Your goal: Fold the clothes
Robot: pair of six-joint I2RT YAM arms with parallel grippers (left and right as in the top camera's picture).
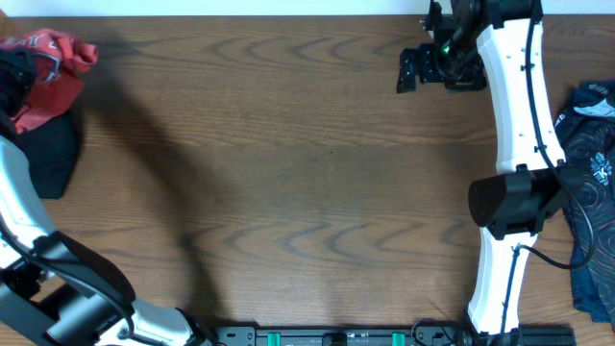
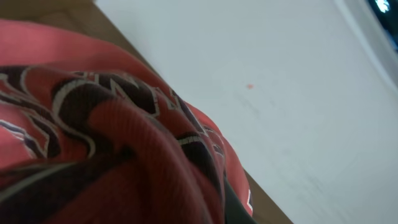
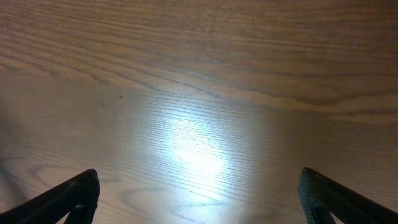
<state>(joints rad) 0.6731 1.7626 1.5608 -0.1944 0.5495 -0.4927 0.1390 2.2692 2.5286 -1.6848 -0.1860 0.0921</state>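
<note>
The navy swirl garment [image 1: 591,192] lies at the right edge. The right gripper [image 3: 199,190] hangs over the bare table [image 1: 288,173], upper right, fingers wide apart. Upper left, the coral T-shirt [image 1: 53,67] hangs bunched above the black cloth [image 1: 53,154]. The left gripper [image 1: 13,72] is buried there and I cannot tell its fingers' state. A pull might drag both garments.

— What lies on the brown wood-grain surface [image 1: 288,173]?
— A black cloth bundle at its far left, below a crumpled coral-red T-shirt [image 1: 53,72] hanging in the air. A navy swirl-patterned garment [image 1: 596,163] lies along the right edge.
</note>
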